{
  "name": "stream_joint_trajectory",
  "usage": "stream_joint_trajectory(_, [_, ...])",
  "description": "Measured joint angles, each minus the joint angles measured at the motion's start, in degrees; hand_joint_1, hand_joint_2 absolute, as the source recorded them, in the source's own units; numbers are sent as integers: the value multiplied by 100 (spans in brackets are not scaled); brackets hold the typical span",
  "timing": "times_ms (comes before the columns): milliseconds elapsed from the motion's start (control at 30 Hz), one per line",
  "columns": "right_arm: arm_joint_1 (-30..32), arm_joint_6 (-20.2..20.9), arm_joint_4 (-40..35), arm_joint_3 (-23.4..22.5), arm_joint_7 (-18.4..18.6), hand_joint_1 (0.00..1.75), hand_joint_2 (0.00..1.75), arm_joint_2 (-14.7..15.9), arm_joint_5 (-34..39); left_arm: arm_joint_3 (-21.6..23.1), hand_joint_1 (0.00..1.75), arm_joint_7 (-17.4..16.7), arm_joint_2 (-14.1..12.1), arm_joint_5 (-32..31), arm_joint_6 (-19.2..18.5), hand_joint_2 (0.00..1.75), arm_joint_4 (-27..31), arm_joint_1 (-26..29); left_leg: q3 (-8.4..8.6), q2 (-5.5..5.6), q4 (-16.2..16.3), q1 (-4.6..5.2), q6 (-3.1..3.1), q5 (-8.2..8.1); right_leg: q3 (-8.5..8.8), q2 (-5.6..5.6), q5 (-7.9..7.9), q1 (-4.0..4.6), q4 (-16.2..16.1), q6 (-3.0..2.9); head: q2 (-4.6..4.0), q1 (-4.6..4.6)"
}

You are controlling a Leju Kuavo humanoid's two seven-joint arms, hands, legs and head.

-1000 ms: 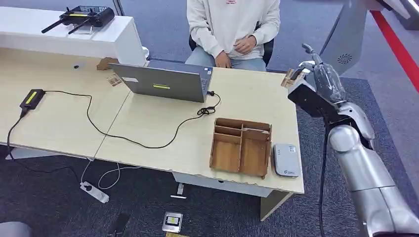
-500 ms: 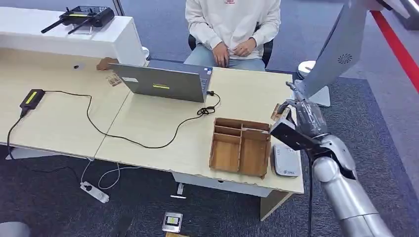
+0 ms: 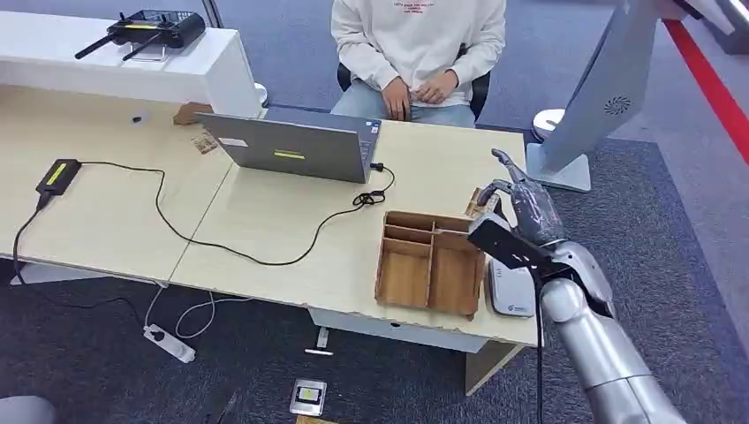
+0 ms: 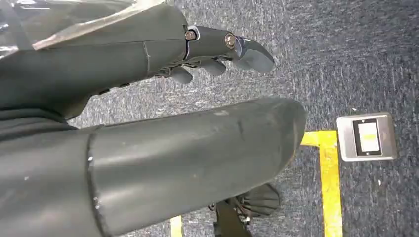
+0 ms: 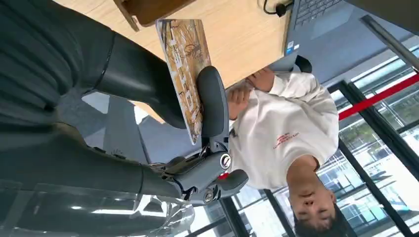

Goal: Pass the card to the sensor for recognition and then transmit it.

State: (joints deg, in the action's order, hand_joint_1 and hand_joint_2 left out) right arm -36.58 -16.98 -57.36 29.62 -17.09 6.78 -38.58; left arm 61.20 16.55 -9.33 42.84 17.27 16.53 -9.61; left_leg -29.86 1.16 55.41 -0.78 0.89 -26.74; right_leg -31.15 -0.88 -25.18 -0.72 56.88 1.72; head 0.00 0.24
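Now: card held above the tray

Beside the wooden tray point(image 3: 430, 262), the right hand point(image 3: 519, 205) pinches the card point(image 5: 184, 69) between thumb and a finger, above the tray's far corner. Just beyond the tray's other side lies the grey sensor point(image 3: 510, 290). Down over carpet, the left hand point(image 4: 197, 44) holds nothing, fingers loosely curled but apart.

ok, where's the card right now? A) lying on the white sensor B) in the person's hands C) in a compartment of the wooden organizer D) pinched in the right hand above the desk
D: the right hand pinches the card between thumb and finger, off the desk and near the wooden organizer's far corner; the white sensor has nothing on it.
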Motion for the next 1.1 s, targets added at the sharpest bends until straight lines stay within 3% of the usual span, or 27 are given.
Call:
stream_joint_trajectory(233, [-166, -365, 523, 33, -33, 175, 175, -99, -42, 52, 0, -13, -48, 33, -17, 0, -26, -22, 1, 0, 0, 0, 0, 0, 0, 0, 0, 0, 0, 0, 0, 0])
stream_joint_trajectory(833, [-263, -402, 1076, 59, -33, 175, 175, -177, -44, 63, 0, -17, -66, 41, -9, 0, -46, -23, 2, 0, 0, 0, 0, 0, 0, 0, 0, 0, 0, 0, 0, 0])
stream_joint_trajectory(1100, [-310, -587, 1216, 39, 62, 175, 175, -108, -118, 63, 0, -118, -40, 194, 363, 0, -68, -17, 2, 0, 2, 2, 0, 0, -3, 0, 0, -2, 0, 0, 0, 2])
